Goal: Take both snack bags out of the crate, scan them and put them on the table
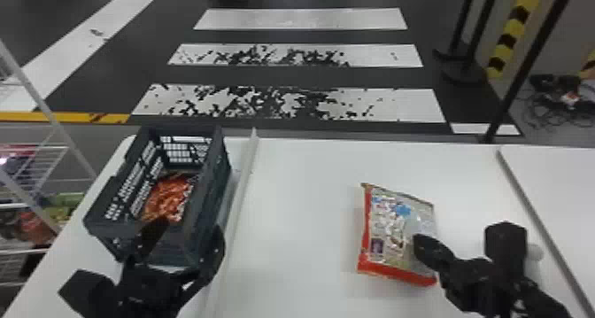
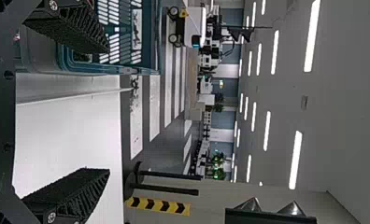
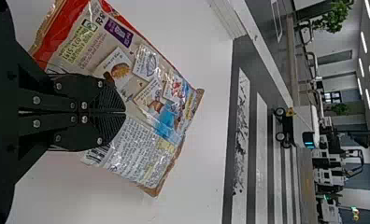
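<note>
The left end effector, spread wide, hangs at the crate's near end, orange bag ahead inside; the right end effector, closed, overlaps the red-edged bag.

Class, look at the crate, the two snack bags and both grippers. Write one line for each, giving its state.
Crate: upright, open at the top, with a bag inside.
Bag in the crate: lying inside.
Bag outside the crate: lying on the table.
Left gripper: open.
Right gripper: shut.
</note>
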